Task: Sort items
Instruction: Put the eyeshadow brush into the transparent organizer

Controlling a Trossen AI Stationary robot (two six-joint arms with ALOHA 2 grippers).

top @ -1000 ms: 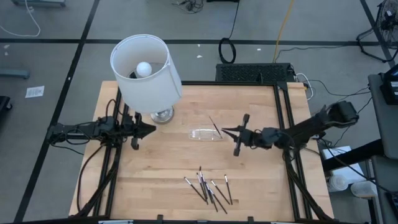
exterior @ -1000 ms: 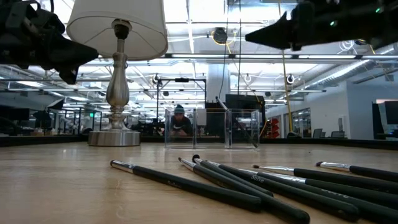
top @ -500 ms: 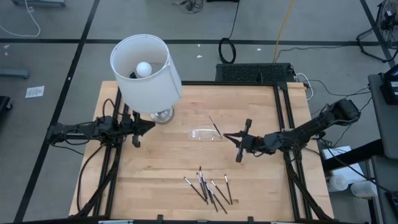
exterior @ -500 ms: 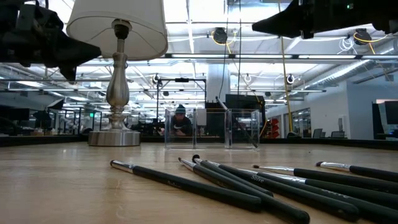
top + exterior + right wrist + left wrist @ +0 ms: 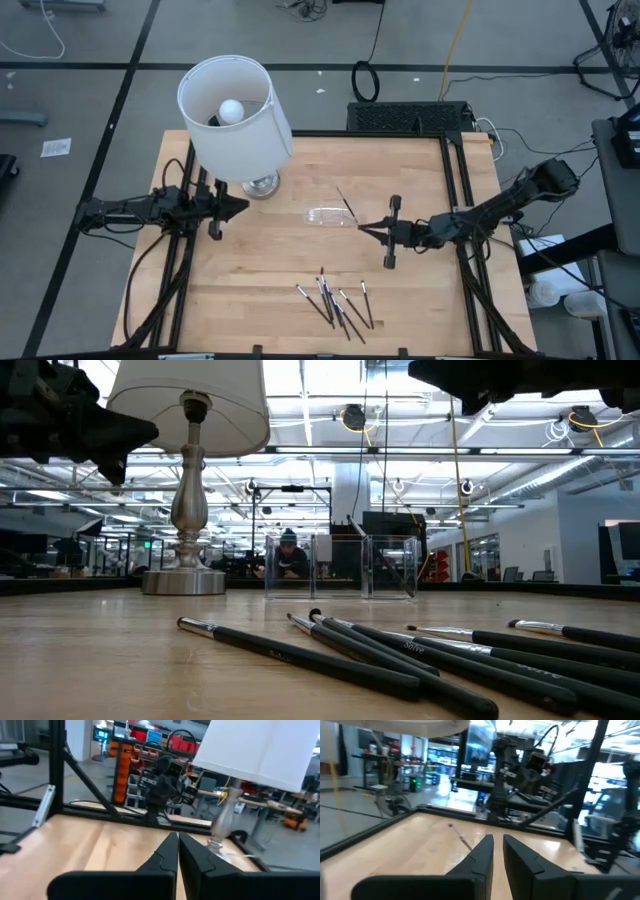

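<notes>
- You've got about seven items (image 5: 338, 303) in a loose pile at the desk's (image 5: 240, 280) near edge, plus one more propped in the clear tray (image 5: 329, 216).
- One lamp (image 5: 236, 115).
- Right gripper (image 5: 362, 228) has its fingers pressed together, holding nothing; left gripper (image 5: 244, 206) fingers sit barely apart, also holding nothing.

Two slim matte-black jointed arms trail black cables, each ending in a tapered two-fingered pincer (image 5: 362, 229).

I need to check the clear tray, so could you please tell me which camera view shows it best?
The low view: the clear tray stands level, its compartment walls and one leaning stick plain. The high view gives only a faint outline of it mid-table. Neither wrist view shows it clearly.
</notes>
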